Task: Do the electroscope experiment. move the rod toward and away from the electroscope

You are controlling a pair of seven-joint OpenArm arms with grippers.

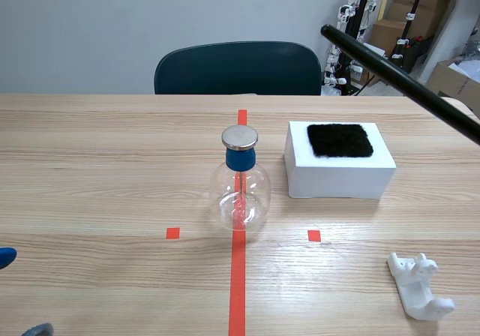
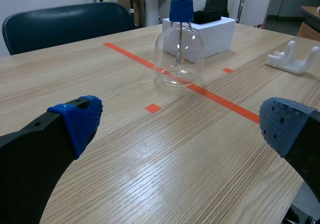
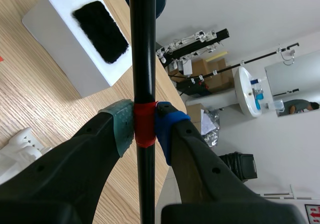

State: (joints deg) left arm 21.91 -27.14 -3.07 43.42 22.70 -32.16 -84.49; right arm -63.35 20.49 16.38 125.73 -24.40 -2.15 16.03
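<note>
The electroscope [image 1: 240, 188] is a clear glass flask with a blue neck and a flat metal cap, standing on the red tape line at the table's middle; it also shows ahead of my left gripper [image 2: 176, 120] as the electroscope [image 2: 178, 44]. My left gripper is open, low at the near left edge, its blue pad [image 1: 4, 257] just showing. A long black rod [image 1: 397, 75] slants through the air at the upper right, away from the flask. My right gripper [image 3: 145, 126] is shut on the black rod [image 3: 142, 44] at its red tape band.
A white box [image 1: 339, 168] with a black fur patch [image 1: 340, 139] on top sits right of the flask. A white plastic stand [image 1: 420, 285] lies at the near right. A dark chair [image 1: 238, 67] is behind the table's far edge.
</note>
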